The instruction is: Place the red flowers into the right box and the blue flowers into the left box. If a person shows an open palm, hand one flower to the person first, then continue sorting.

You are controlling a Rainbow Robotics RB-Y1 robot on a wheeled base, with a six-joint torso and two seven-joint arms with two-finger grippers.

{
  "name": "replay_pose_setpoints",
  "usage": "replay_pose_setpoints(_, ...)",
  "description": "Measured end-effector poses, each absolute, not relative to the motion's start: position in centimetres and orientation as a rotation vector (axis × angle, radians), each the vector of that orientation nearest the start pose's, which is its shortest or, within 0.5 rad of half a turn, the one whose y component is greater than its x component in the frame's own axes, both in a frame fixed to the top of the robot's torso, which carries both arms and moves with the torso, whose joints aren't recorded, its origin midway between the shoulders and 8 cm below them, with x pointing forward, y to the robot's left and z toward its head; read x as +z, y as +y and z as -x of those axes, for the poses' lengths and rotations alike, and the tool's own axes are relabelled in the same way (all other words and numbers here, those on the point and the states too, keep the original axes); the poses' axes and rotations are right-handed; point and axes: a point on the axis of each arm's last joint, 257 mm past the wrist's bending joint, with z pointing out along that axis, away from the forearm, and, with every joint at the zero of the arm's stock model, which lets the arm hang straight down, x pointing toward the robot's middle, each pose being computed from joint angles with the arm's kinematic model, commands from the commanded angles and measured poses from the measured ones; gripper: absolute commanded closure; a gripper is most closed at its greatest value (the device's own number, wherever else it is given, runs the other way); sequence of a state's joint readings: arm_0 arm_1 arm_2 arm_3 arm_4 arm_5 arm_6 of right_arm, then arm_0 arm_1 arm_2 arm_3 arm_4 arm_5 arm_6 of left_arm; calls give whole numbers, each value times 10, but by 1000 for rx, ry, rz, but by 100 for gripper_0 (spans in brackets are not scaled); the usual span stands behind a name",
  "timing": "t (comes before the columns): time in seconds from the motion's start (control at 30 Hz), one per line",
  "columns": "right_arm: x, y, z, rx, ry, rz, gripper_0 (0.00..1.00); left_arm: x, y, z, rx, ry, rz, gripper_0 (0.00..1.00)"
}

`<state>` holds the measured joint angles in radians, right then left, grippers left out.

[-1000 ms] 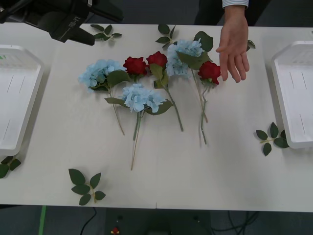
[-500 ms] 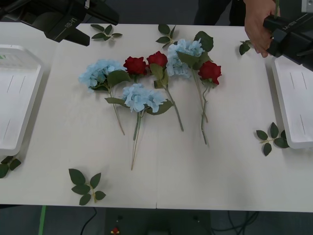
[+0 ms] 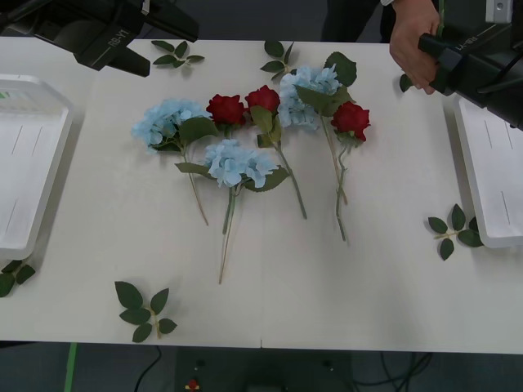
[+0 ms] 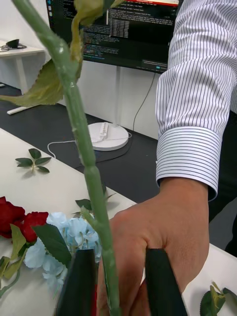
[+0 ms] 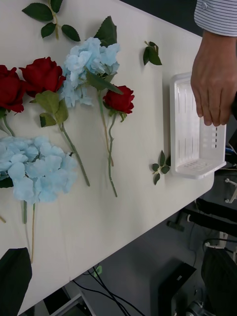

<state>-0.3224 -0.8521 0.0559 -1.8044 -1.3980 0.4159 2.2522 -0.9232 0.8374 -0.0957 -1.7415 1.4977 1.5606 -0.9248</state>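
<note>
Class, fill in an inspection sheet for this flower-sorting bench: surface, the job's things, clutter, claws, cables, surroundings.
Surface: white table, flowers lying mid-table.
Job's things: three red flowers and three blue flowers lie on the table; the left box and the right box hold no flowers.
Clutter: loose leaf sprigs scattered near the table's edges.
Claws: right claw is raised at the far right corner, opening around a green flower stem, with a person's hand right behind it; left claw is open, raised over the far left.
Cables: a power strip and cords on the floor behind.
Surroundings: a monitor behind the person.
</note>
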Motion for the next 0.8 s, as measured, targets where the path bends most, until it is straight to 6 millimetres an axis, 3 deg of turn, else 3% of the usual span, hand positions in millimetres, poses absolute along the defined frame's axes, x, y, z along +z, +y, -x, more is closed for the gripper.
replay_pose_setpoints(0.6,8,-222,-559,340,1451,547,0,25,114,-466,-948,2469,-228,0)
replay_pose_setpoints(0.8,-10,-215,-550,421,1506,549,0,25,114,-466,-948,2469,-228,0)
